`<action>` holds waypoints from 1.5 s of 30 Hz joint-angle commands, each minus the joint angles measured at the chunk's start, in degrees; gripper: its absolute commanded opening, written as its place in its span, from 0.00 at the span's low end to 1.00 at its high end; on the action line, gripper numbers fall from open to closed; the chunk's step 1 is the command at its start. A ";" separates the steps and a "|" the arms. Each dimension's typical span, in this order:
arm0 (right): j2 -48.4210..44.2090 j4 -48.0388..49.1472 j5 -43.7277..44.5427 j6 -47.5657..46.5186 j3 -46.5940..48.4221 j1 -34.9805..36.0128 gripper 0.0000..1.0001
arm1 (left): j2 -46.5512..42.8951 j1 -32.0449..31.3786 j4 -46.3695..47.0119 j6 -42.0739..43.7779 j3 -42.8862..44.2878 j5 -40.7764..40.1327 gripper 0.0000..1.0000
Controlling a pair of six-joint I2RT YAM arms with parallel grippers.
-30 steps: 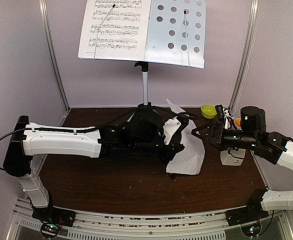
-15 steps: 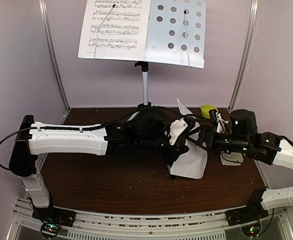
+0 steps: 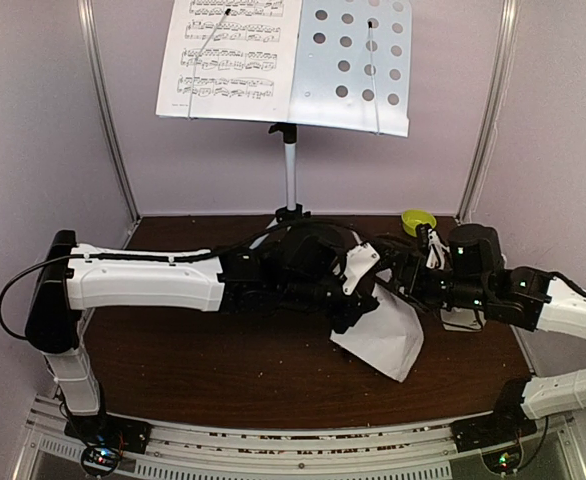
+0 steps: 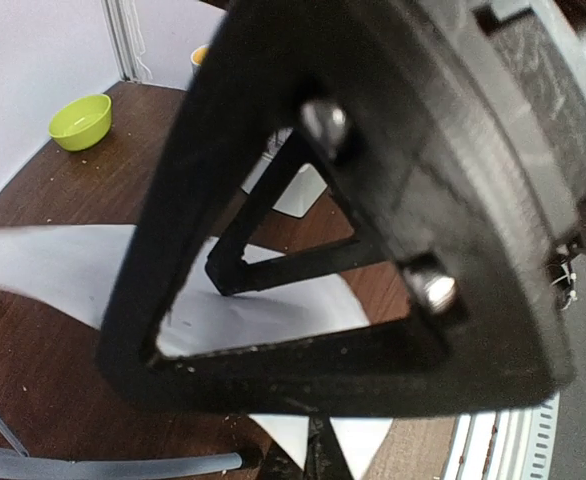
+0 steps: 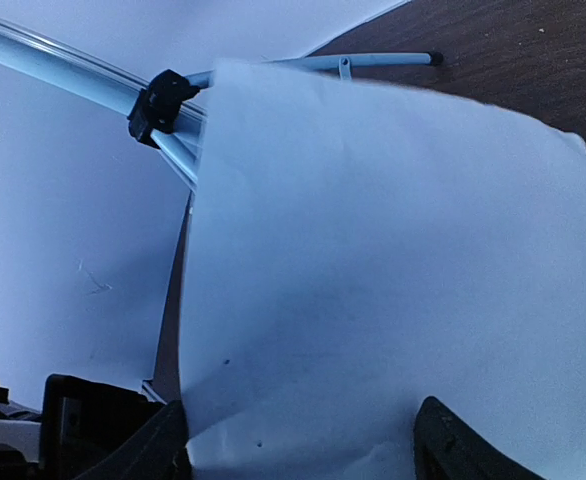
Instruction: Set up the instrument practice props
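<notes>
Fingers point(image 5: 451, 448) of my right claw point(image 5: 301, 410) are standing apart with the loose sheet-music page point(image 3: 388, 340) between them, my left claw point(image 3: 359, 304) is pinching that page above the table point(image 3: 223, 370), other page point(image 3: 228, 55) is sitting on the music stand point(image 3: 358, 60) behind.

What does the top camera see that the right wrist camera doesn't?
Only the top view shows the perforated stand desk with a sheet-music page on it, and the yellow-green bowl. Only the right wrist view shows a close look at the stand's silver legs and their black joint. Both show the loose white page and the brown table.
</notes>
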 commanded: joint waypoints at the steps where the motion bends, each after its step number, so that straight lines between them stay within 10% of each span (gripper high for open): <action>1: -0.29 2.26 2.13 1.42 -1.64 0.46 0.67 | 0.07 -0.16 0.97 0.85 2.01 0.62 0.00; 13: -1.26 1.63 3.33 1.24 -2.25 0.44 0.32 | 1.03 -0.16 0.23 1.36 3.02 0.64 0.00; 25: -13.78 -1.56 -3.79 -4.10 -8.49 -8.88 0.99 | -11.66 2.06 0.31 -0.05 -9.59 -1.65 0.00; 32: -14.87 25.76 -23.42 5.16 -27.69 -15.25 1.00 | -23.10 4.23 9.52 -2.30 -21.67 3.34 0.00; 45: -6.06 54.84 -33.89 16.74 -24.95 -15.11 0.98 | -32.27 5.90 25.55 -4.67 -33.25 13.81 0.00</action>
